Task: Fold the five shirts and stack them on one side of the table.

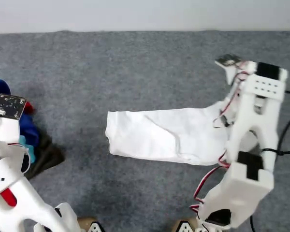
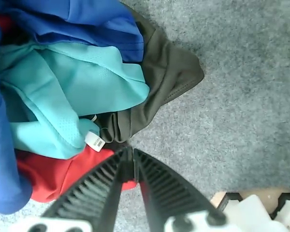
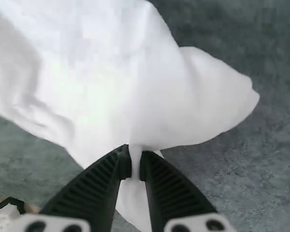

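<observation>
White shirt (image 1: 159, 135) lies on the grey bench (image 1: 135, 63); the right wrist view reveals the right end effector (image 3: 134, 166) pinching its edge. Left of that shirt, the left end effector (image 2: 133, 157) hangs closed over heaped coloured shirts (image 2: 72, 92).

A grey, felt-like cover spreads across the whole counter (image 1: 135, 63), evenly lit, and a plain pale wall (image 1: 145, 14) runs along its far edge.
</observation>
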Motion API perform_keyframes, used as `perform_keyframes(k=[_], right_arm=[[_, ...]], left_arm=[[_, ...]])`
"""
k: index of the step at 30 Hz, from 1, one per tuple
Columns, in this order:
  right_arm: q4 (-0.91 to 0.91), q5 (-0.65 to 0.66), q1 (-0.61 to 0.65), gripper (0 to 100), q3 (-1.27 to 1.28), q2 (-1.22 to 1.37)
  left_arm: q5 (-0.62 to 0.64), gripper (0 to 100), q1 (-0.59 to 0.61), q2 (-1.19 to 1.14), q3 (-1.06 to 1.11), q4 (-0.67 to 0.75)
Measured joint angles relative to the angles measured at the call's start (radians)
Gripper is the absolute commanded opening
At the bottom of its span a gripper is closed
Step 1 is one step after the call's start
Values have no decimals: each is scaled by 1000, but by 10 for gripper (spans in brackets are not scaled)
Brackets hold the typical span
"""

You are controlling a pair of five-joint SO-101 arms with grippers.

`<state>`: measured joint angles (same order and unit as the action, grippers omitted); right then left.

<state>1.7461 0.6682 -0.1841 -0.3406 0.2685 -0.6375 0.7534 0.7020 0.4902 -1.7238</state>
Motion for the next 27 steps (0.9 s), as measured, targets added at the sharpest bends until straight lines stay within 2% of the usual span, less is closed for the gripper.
perform_keyframes(k=[15,22,27], right_arm=[[-31,-284,557,10,0,-66],[-123,-347,698,10,0,-5],[-207,-348,747,22,0,92]], left_arm=[[0,15,0,0,0,0],[0,15,0,0,0,0],[0,15,0,0,0,0]])
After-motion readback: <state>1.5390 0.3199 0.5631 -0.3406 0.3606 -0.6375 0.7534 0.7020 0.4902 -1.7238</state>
